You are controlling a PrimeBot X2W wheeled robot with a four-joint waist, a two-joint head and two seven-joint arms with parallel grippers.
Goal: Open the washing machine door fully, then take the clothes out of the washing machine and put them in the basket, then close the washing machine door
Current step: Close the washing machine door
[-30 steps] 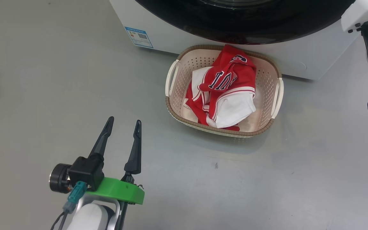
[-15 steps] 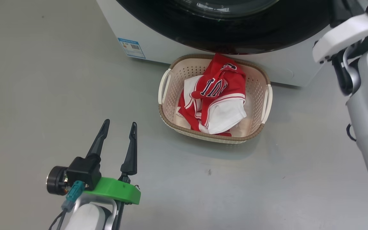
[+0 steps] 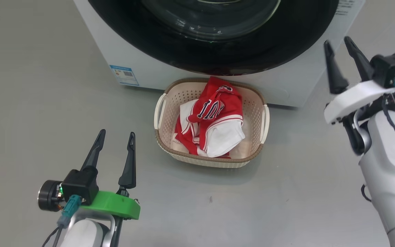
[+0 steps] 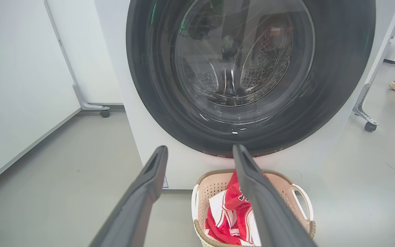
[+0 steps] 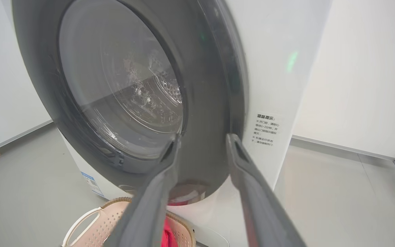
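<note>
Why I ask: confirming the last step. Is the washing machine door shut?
Shut: the washing machine door sits flush against the washing machine; no gap shows.

Bright, even light — soft shadow by the basket (image 3: pixel 204 161), glare on the washing machine door (image 3: pixel 183 56), wrist views slightly blurred.

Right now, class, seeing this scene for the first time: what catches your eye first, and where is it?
The washing machine door, a huge glossy black ring around clear glass, looks shut, high in the head view. Just below it, red-and-white clothes lie heaped in the cream basket on the grey floor. The left gripper at lower left and the right gripper at upper right both stand open, empty.
</note>
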